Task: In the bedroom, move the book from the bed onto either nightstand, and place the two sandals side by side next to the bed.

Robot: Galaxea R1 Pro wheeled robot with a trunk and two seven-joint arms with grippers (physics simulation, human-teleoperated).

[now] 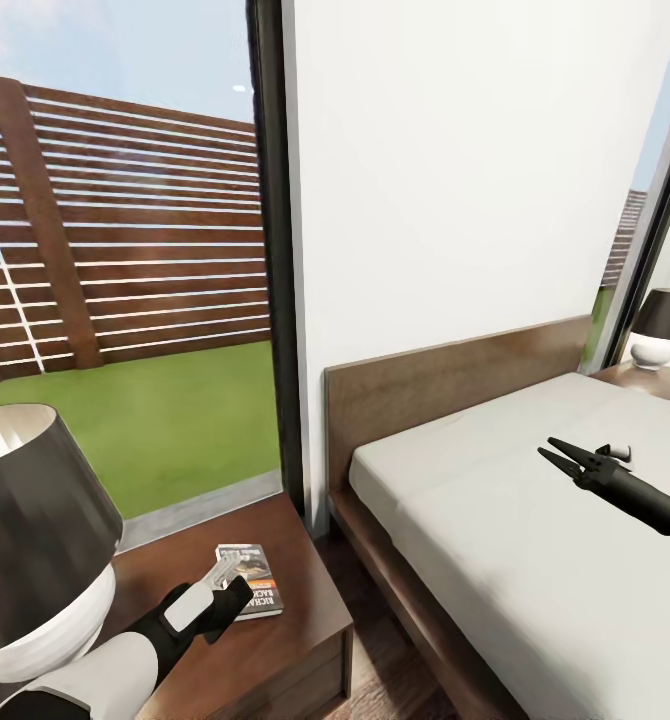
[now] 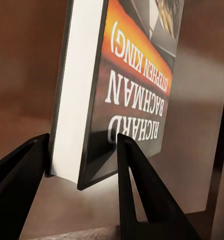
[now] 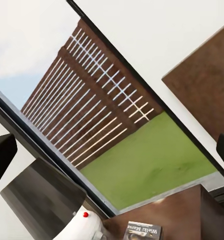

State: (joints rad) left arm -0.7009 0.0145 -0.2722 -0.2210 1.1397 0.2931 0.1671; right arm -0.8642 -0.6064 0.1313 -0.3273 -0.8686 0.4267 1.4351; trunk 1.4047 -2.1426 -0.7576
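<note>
Over on the nightstand, the book lies flat on the glossy top with the left hand right at it. From the left wrist view the two fingers straddle the book's lower edge, but I can't tell if they're clamping it or already let go.

Biggest risk, I'd say: if that hand pulls back while its fingers drag on the cover, the book slides with it, and the front edge of the nightstand isn't far off. The big lamp hogs the left part of the top, so there's not much room that way, and a sloppy retreat could bump the lamp's shade.

Room-wise, the bed is wide open, and the right hand hovers over the mattress with its fingers spread, holding nothing. The gap between nightstand and bed frame is narrow. No sandals in sight yet.
</note>
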